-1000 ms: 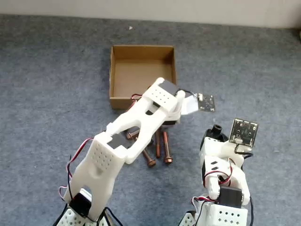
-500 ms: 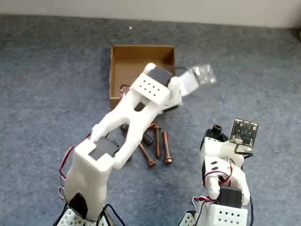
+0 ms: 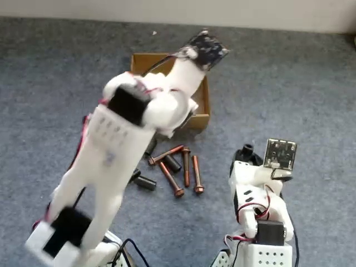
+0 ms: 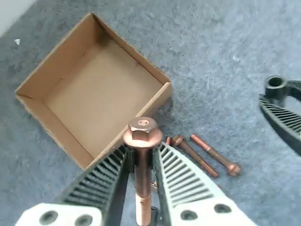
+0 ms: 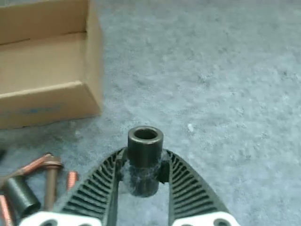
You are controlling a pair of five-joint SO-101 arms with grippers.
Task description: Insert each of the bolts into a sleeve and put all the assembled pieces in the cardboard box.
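Observation:
My left gripper point(image 4: 142, 149) is shut on a copper bolt point(image 4: 139, 136), head up, held above the near edge of the open cardboard box point(image 4: 99, 94). In the high view the raised left arm point(image 3: 128, 139) covers much of the box point(image 3: 204, 111). My right gripper point(image 5: 144, 157) is shut on a black sleeve point(image 5: 145, 141), bore facing up, low over the carpet to the right of the box point(image 5: 47, 101). It appears in the high view as the right gripper point(image 3: 245, 156). Several loose bolts point(image 3: 186, 167) and black sleeves point(image 3: 146, 182) lie on the carpet in front of the box.
Grey carpet covers the whole work area. The loose bolts point(image 4: 214, 155) lie between the two arms, and several sleeves rest beside them. The other arm's gripper with its sleeve point(image 4: 275, 87) shows at the edge of the left wrist view.
The left arm has risen from the pile of bolts and swung up over the box, carrying the bolt. The right arm has shifted slightly with its sleeve.

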